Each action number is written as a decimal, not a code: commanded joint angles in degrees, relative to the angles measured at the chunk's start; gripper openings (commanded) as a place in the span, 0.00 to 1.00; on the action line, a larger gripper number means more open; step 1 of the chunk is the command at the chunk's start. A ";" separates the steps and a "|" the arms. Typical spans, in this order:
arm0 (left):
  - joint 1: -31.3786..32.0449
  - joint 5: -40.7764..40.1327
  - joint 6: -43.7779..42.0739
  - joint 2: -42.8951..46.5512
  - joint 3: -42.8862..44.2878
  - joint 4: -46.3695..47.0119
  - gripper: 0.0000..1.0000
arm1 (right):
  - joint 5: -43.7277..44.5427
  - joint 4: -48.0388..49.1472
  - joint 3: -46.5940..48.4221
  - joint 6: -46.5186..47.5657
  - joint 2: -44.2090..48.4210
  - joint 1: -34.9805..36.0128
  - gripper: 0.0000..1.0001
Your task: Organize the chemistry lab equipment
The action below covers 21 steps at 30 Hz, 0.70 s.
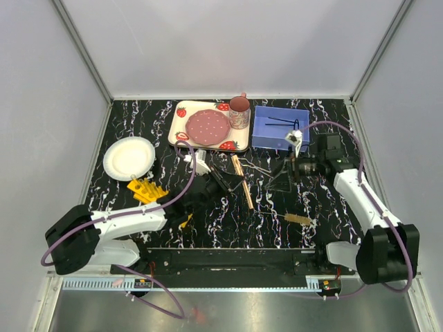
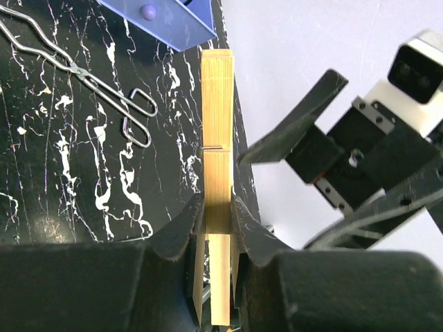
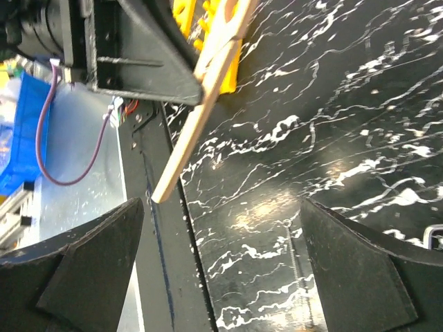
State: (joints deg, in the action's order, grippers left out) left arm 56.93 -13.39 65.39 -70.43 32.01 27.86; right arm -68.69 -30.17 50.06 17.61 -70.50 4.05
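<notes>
Left pincer (image 2: 218, 207) around stick (image 2: 217, 104), tongs (image 2: 82, 72) beside

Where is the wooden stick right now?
The wooden stick is pinched in the left gripper, near the middle of the table in the top view, with the wire tongs just beside it.

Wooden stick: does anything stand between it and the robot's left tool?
Nothing visible does. The left tool is closed on the wooden stick, with a finger pressed against each side. The wire tongs lie apart on the table, off to one side.
</notes>
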 commanded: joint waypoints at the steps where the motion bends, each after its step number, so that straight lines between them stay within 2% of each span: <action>1: -0.06 -4.27 3.35 0.03 4.36 1.25 0.01 | 9.50 0.02 1.79 -4.32 3.79 7.00 1.00; 4: 0.11 -6.56 3.17 0.91 6.21 -3.32 0.01 | 17.93 1.08 3.28 -7.94 3.53 12.72 1.00; 7: 0.03 -8.14 3.96 1.70 6.75 -5.44 0.01 | 21.57 0.38 6.09 -9.07 2.56 16.59 1.00; 12: 0.11 -9.73 5.37 2.93 6.75 -7.55 0.01 | 22.71 3.54 8.12 -14.61 1.07 21.59 1.00; 21: 0.55 -13.77 7.04 7.50 4.90 -10.28 0.02 | 27.20 3.28 9.96 -16.89 -1.92 25.65 1.00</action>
State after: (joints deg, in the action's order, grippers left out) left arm 57.06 -22.96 71.05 -65.95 36.71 17.04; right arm -44.12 -28.27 57.01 3.44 -71.66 28.47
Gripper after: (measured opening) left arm 0.183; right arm 0.994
